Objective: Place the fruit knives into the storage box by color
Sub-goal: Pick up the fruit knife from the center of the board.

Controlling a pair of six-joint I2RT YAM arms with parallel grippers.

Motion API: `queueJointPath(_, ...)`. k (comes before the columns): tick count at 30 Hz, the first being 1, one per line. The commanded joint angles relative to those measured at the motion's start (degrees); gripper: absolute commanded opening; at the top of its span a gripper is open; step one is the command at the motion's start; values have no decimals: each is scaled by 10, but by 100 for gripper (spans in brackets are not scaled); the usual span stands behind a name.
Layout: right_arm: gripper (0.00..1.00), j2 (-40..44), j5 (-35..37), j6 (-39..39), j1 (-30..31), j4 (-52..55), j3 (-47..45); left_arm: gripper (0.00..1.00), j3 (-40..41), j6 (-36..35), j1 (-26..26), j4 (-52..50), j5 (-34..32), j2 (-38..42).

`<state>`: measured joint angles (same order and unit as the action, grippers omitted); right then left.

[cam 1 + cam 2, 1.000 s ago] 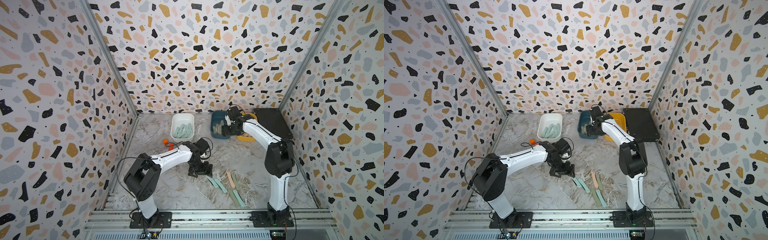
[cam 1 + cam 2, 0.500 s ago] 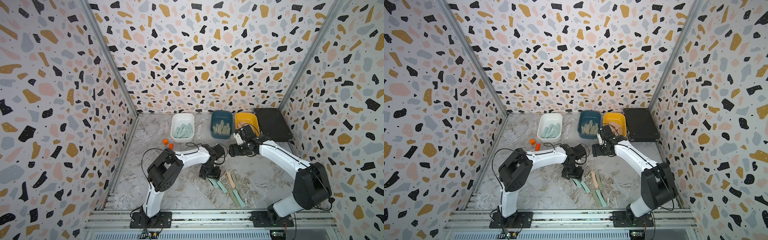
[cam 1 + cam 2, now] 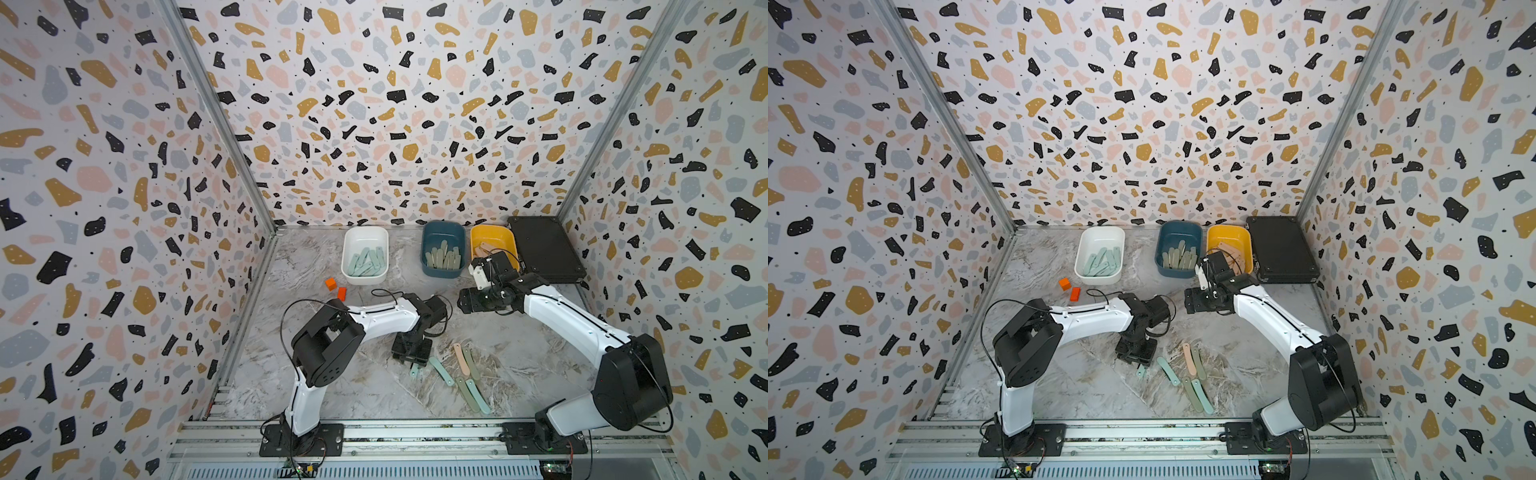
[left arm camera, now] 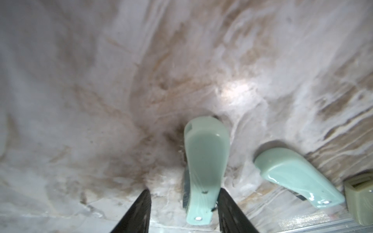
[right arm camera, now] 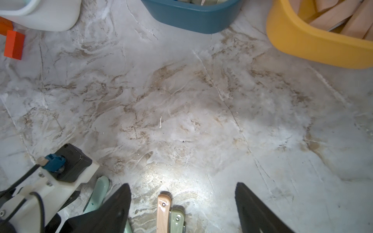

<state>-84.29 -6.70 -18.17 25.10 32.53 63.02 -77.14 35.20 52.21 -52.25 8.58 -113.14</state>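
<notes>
My left gripper (image 3: 412,362) (image 3: 1137,360) (image 4: 184,190) points down at the table, open, its fingers astride a mint-blue fruit knife (image 4: 203,161) (image 3: 414,370). One finger touches the knife's edge and the other stands apart from it. More fruit knives lie just right of it: mint (image 3: 441,371), peach (image 3: 460,358), sage (image 3: 466,392). My right gripper (image 3: 464,302) (image 3: 1192,305) (image 5: 182,184) hangs open and empty over bare table in front of the storage box tubs: white (image 3: 365,279) holding mint knives, teal (image 3: 442,272) holding sage ones, yellow (image 3: 478,245) holding peach ones.
A flat black case (image 3: 544,249) lies at the back right beside the yellow tub. Two orange blocks (image 3: 331,283) (image 3: 341,293) sit in front of the white tub. Patterned walls close the table on three sides, and a metal rail runs along the front.
My right arm drew back from the teal and yellow tubs to mid-table, jaws widening. My left gripper shifted toward the knife cluster, came down over the mint knife, and its jaws narrowed.
</notes>
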Motion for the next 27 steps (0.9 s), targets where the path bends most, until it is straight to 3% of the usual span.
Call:
queueJointPath(1, 83, 19, -8, -13, 1, 5, -11, 55, 10, -12, 2, -7, -10, -6)
queueJointPath(3, 84, 26, -8, -18, 1, 9, -18, 51, -6, -17, 2, 0, 9, -20)
queueJointPath(11, 92, 88, 1, -33, 1, 33, -64, 20, -9, -26, -9, 23, 40, -36)
queueJointPath(14, 96, 121, -7, -43, 1, 36, -92, 14, -10, -29, -27, 21, 42, -17)
queueJointPath(20, 100, 136, -51, -82, 12, -56, -191, 7, -62, -66, -92, -20, 12, 13)
queueJointPath(27, 100, 163, -10, -72, 108, -65, -237, 6, -181, -114, -199, -86, -34, 12)
